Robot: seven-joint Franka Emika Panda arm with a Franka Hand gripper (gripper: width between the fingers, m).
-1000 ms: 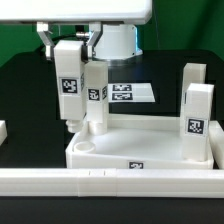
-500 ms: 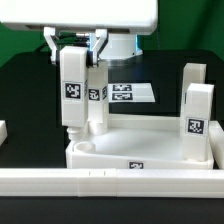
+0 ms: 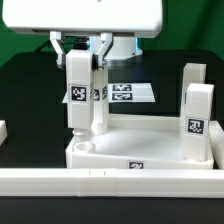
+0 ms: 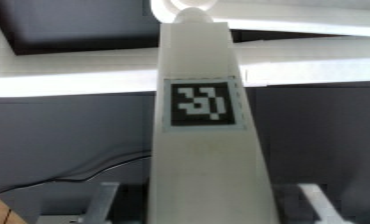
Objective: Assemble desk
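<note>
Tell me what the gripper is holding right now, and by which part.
The gripper holds a white square-section plastic desk leg with a black-and-white tag, clamped at its upper end, hanging upright over the tabletop's corner socket.

Smooth, seemingly plastic white leg [image 3: 79, 90]

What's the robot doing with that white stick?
The robot's gripper holds a white desk leg upright, just above a round corner hole of the white tabletop, which lies upside down. One leg already stands right behind it, and two more legs stand at the exterior view's right.
</note>
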